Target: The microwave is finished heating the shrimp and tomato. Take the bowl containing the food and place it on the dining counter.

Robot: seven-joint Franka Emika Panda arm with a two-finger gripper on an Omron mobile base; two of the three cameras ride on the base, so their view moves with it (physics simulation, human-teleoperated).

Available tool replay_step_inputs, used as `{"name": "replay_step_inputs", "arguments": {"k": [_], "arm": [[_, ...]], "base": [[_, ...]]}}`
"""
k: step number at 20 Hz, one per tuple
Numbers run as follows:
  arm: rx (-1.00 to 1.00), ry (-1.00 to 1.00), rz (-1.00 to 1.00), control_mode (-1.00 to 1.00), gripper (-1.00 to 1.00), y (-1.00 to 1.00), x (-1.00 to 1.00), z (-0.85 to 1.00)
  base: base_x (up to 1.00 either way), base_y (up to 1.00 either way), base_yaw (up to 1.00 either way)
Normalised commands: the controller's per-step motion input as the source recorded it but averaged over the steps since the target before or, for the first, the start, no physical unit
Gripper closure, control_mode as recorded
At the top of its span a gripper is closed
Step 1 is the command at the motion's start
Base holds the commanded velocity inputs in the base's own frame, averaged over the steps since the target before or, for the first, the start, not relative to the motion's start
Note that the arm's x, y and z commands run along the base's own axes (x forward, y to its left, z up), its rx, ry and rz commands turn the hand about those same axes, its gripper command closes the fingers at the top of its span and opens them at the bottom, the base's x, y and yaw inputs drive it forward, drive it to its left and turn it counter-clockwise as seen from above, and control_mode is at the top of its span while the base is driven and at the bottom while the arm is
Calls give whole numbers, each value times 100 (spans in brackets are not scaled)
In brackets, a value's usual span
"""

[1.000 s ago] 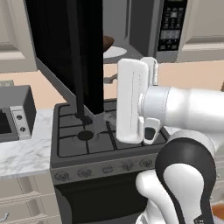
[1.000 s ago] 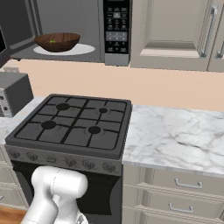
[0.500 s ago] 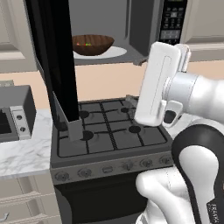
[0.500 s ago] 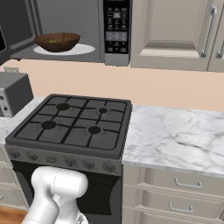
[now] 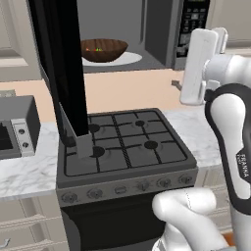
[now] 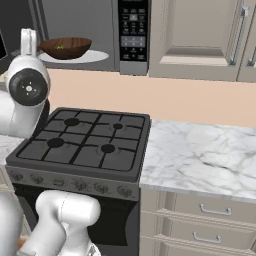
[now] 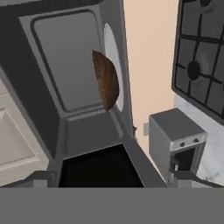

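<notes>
1. One bowl (image 5: 103, 49) sits on the white turntable plate (image 5: 128, 58) inside the open microwave (image 6: 90, 30), above and behind the stove (image 5: 125, 142). Small red and green specks inside it are probably the tomato; the shrimp is too small to pick out.
2. Round and shallow, the bowl has no long axis, so the approach must come level through the door opening, over the near rim.
3. From the hand view, rolled on its side, the bowl (image 7: 106, 81) lies ahead of the fingers and well apart, deep in the cavity, with the swung-out door (image 5: 59, 63) to one side.
4. The gripper (image 7: 107, 177) shows just two dark tips at the bottom edge, standing wide apart with nothing between them.
5. In the left base view the hand is beside the microwave's button panel (image 5: 192, 24), to the right of the bowl, so the reach must travel leftward and inward.
6. White marble bench (image 6: 200, 152) lies right of the stove.
</notes>
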Motion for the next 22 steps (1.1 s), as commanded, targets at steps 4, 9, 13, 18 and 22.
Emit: {"name": "replay_step_inputs", "arguments": {"k": [4, 9, 13, 18, 22], "arm": [[-45, -14, 0, -100, -100, -32, 84, -27], [-37, -14, 2, -100, -100, 44, 80, -12], [-5, 0, 0, -100, -100, 0, 11, -2], [-1, 15, 0, -100, -100, 8, 77, 2], [-14, 42, 0, -100, -100, 14, 73, 13]], "base": [[0, 0, 0], [0, 0, 0], [0, 0, 0], [0, 0, 0], [0, 0, 0]]}}
